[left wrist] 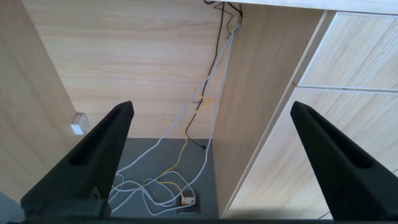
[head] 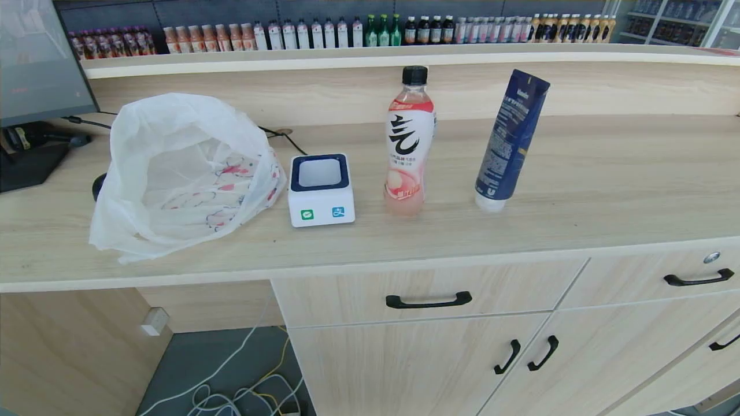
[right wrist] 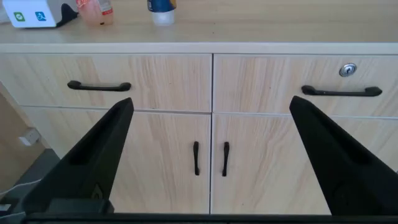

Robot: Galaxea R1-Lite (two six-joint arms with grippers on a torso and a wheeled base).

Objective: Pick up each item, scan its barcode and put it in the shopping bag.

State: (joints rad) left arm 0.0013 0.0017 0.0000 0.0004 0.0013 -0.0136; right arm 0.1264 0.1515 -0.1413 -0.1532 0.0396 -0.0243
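A pink drink bottle (head: 409, 144) with a black cap stands upright on the wooden counter (head: 607, 173), and its base (right wrist: 94, 11) shows in the right wrist view. To its right a dark blue tube (head: 510, 138) stands on its white cap (right wrist: 163, 11). A white cube scanner (head: 321, 189) with a dark-rimmed top sits left of the bottle; its front face (right wrist: 34, 14) appears in the right wrist view. The white shopping bag (head: 185, 173) lies open at the counter's left. My left gripper (left wrist: 211, 165) is open below the counter, facing the cable recess. My right gripper (right wrist: 211, 165) is open, facing the cupboard doors.
A monitor (head: 40, 58) stands at the far left of the counter, with cables behind the bag. Below are drawers and doors with black handles (head: 428, 301). Loose cables (left wrist: 161, 186) lie on the floor in the open recess. A shelf of bottles (head: 370, 32) runs behind the counter.
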